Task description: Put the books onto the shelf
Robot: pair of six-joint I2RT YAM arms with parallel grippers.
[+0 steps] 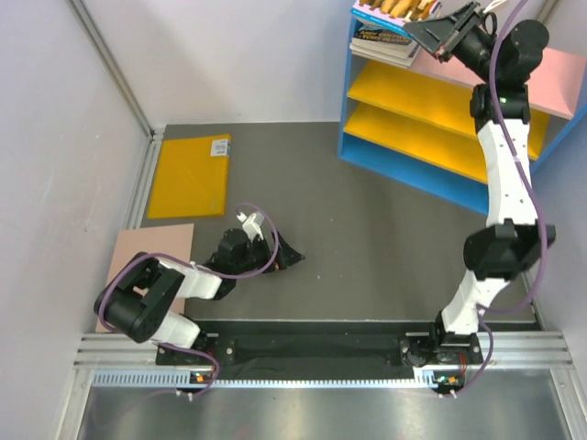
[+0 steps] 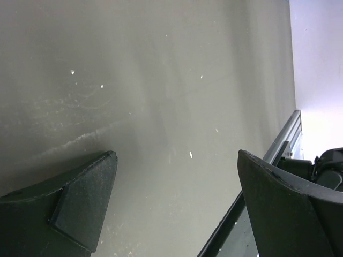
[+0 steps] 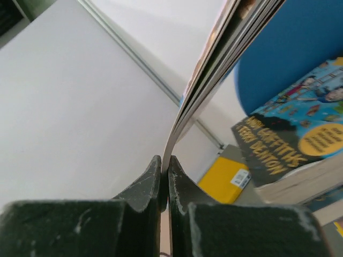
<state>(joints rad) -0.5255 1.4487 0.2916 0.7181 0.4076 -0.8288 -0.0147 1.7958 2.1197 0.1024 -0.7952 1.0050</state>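
The right tool (image 3: 165,174) is pinching a thin book (image 3: 214,69) by one edge, its fingers pressed shut on the covers. It is holding the book in the air over the shelf (image 1: 404,170), which is standing at the far right corner of the surface (image 1: 367,229).

To do this step well, the arm should be levelling the book flat and lowering it squarely over the stack (image 1: 385,41) before letting go. With such a narrow grip on one edge, the pages are likely to sag or fan.

The stack appears to be lying on the left end of the pink top board (image 1: 564,78). The yellow inner shelves (image 1: 431,92) are showing no books in the top view.

The left tool (image 2: 177,160) is hanging wide open and holding nothing, low over the surface towards the near left corner.
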